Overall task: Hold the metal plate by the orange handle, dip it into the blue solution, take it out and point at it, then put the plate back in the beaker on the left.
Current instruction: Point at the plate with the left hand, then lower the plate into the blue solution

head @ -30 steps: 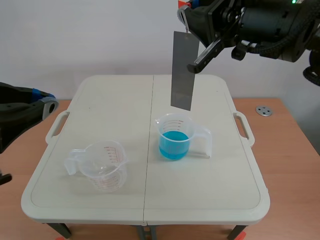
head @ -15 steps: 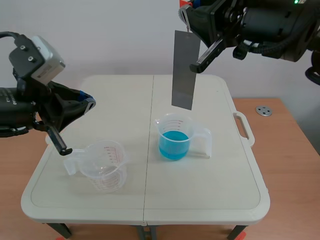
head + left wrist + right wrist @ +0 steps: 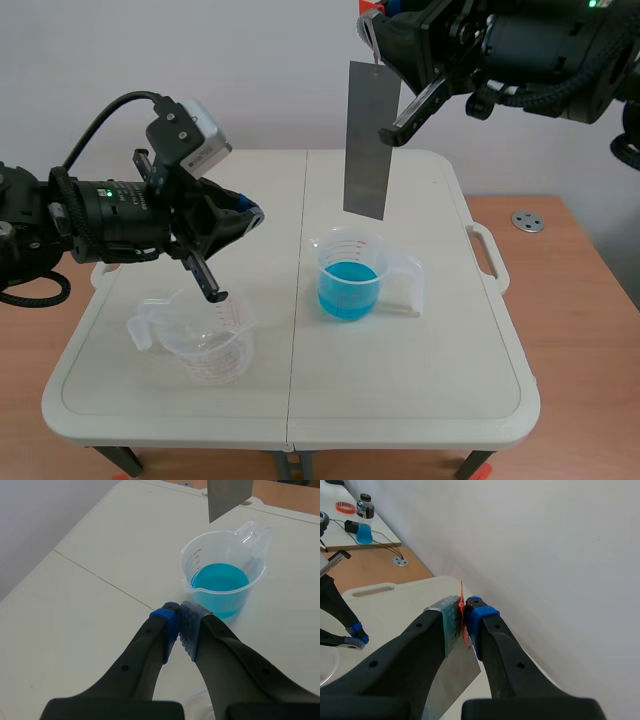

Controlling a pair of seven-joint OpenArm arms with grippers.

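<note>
Pointing is the step we think we are on, because the metal plate (image 3: 366, 140) hangs out of the blue solution (image 3: 220, 577).

On our left side, the left pincer (image 3: 179, 617) is clenched. Its two pads press together with nothing between them. It is in the air near the empty beaker (image 3: 205, 335), low over the tabletop, and touches nothing. Ahead of it the blue beaker (image 3: 350, 275) stands on the tabletop (image 3: 450, 380).

The metal plate hangs straight down above that beaker and does not touch it. We cannot tell if it is wet. Up high, the right pincer (image 3: 465, 611) is grasping the plate by the orange handle (image 3: 462, 597).

Next, we think, the left pincer's tip must go up close to the plate and aim at it without bumping it. After that, the plate goes into the empty beaker.
</note>
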